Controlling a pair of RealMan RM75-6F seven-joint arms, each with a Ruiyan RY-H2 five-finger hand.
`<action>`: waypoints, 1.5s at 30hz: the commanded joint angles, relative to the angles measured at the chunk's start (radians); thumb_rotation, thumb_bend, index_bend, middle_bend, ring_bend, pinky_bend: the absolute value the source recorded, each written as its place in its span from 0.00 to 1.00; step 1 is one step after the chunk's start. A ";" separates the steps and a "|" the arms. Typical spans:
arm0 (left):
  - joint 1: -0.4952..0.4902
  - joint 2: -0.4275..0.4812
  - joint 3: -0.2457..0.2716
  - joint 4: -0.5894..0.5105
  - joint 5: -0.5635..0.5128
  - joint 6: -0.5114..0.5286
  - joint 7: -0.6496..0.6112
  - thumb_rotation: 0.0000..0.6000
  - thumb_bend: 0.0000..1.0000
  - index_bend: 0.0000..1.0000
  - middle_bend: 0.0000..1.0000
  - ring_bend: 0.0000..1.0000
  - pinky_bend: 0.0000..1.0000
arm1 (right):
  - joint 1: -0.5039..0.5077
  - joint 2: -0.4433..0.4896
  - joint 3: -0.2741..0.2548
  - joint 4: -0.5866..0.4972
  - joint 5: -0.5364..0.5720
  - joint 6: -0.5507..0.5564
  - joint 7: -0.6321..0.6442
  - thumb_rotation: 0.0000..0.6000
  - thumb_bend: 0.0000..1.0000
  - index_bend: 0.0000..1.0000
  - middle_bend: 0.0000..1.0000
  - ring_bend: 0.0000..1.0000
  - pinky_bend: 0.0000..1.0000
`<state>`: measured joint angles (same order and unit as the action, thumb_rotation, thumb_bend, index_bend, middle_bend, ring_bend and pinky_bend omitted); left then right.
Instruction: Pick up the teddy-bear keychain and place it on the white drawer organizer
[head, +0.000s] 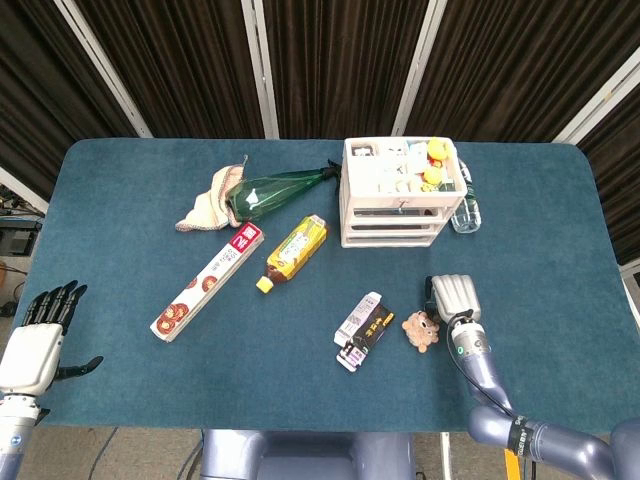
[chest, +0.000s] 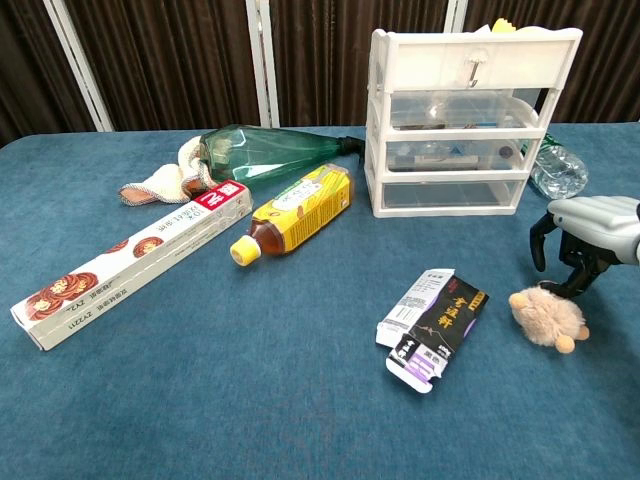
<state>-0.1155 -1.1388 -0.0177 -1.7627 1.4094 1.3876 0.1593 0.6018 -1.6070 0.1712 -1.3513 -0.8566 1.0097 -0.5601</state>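
The left hand (head: 38, 335) is idling open at the near left table edge. The fluffy tan teddy-bear keychain (chest: 548, 318) is lying near right, the right hand (chest: 583, 236) resting right beside it, fingers curled, gripping nothing. The white plastic drawer organizer (chest: 462, 122) is standing far behind.

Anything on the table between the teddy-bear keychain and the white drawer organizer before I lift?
No, only bare blue table between the teddy-bear keychain and the white drawer organizer. The right hand sits beside that line. Head view shows it best.

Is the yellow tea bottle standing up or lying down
Lying down. The yellow tea bottle rests on its side on the table, cap pointing toward the front edge.
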 joint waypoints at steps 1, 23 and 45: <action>0.000 0.000 0.000 0.000 0.001 0.001 0.000 1.00 0.10 0.00 0.00 0.00 0.00 | 0.002 -0.002 0.000 0.003 0.004 -0.001 0.001 1.00 0.25 0.53 1.00 1.00 0.88; -0.002 0.004 -0.001 -0.004 -0.007 -0.005 -0.009 1.00 0.10 0.00 0.00 0.00 0.00 | 0.030 -0.051 0.003 0.059 0.065 -0.018 -0.041 1.00 0.33 0.55 1.00 1.00 0.88; -0.002 0.004 -0.002 -0.006 -0.009 -0.004 -0.007 1.00 0.10 0.00 0.00 0.00 0.00 | 0.026 -0.018 -0.003 -0.007 0.058 0.002 -0.040 1.00 0.34 0.50 1.00 1.00 0.88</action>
<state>-0.1176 -1.1349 -0.0196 -1.7682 1.4003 1.3833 0.1526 0.6278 -1.6286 0.1665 -1.3529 -0.7974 1.0080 -0.6003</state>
